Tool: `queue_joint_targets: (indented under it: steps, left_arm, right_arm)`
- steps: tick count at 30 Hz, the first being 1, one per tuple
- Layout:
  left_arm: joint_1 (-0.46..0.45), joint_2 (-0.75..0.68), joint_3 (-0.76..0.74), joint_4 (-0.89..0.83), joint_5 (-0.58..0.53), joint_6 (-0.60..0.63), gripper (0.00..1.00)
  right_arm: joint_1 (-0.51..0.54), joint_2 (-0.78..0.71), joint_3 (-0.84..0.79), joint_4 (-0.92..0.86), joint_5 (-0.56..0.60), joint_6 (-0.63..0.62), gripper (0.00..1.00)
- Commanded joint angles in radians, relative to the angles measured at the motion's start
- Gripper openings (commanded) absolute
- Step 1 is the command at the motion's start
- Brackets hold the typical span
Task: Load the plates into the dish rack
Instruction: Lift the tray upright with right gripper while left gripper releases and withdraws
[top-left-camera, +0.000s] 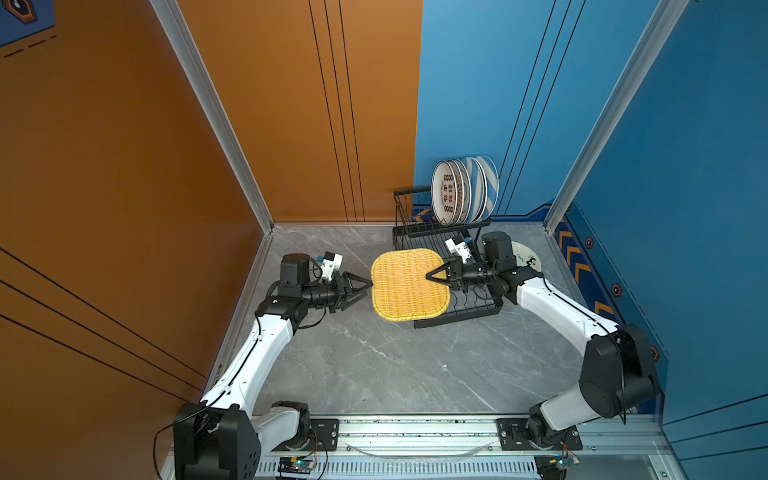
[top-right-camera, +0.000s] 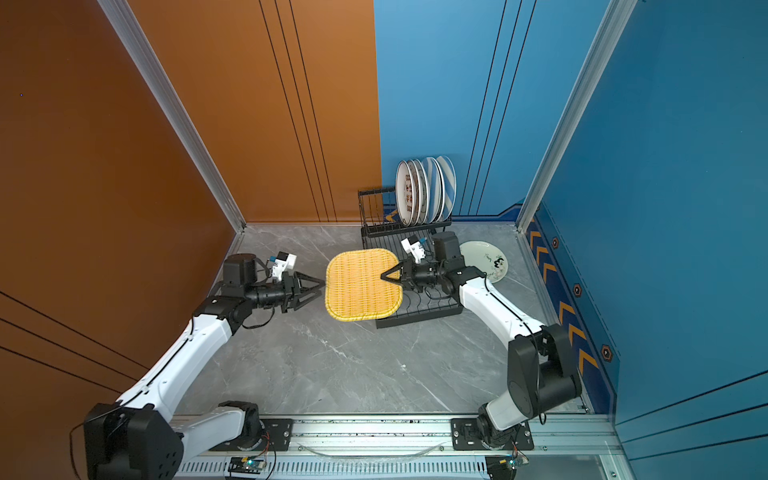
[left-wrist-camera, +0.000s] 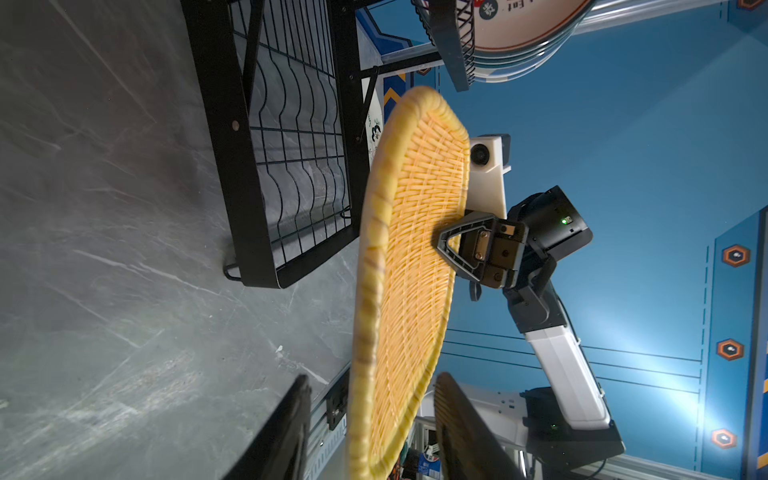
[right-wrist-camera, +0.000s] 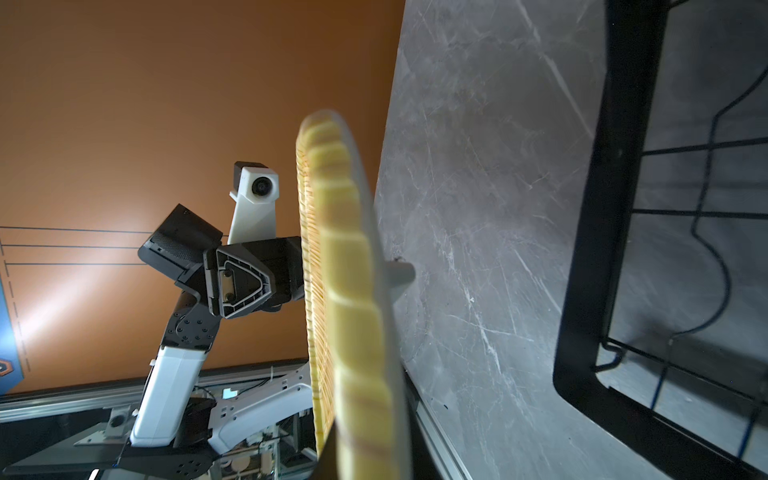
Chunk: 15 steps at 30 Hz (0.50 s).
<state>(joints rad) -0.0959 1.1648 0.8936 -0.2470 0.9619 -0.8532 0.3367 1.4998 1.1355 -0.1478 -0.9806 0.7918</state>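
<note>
**Top views.** The yellow plate (top-left-camera: 409, 284) hangs above the desk (top-left-camera: 374, 365), lying nearly flat, just beside the lower base of the dish rack (top-left-camera: 457, 313). The right claw (top-left-camera: 432, 276) is clenched on the plate's rack-side edge. The left claw (top-left-camera: 368, 289) stands released at the opposite edge. A row of plates (top-left-camera: 446, 193) stands upright on the rack's upper shelf. One white plate (top-right-camera: 484, 259) lies on the desk behind the right arm. The step in hand is judged to be a handover, with the right arm taking the load.

**Left wrist view.** The yellow plate (left-wrist-camera: 399, 291) passes edge-on between the left claw's fingers (left-wrist-camera: 291, 424), which stand apart on either side of it. The right claw (left-wrist-camera: 451, 245) grips the far edge. Draw the left claw straight back along the plate's plane, so that neither finger drags the woven rim.

**Right wrist view.** The left claw's fingers (right-wrist-camera: 245, 286) straddle the plate (right-wrist-camera: 353, 291), and the rack's base frame (right-wrist-camera: 598, 249) lies close by. The plate is held by one edge only, so move it slowly. Once the left claw is clear, turn the plate upright and lower its edge squarely into a free slot. Release it only when the dividers carry it.
</note>
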Motion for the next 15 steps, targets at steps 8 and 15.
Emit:
queue_joint_targets:
  steps: [8, 15]
  left_arm:
    - [0.036, 0.119, 0.125, -0.073, -0.053, 0.1, 0.77]
    - [0.026, 0.198, 0.181, -0.074, -0.093, 0.132, 0.82]
  right_arm:
    - [-0.025, -0.203, 0.201, -0.346, 0.372, -0.181, 0.0]
    - [-0.002, -0.23, 0.366, -0.413, 0.683, -0.246, 0.0]
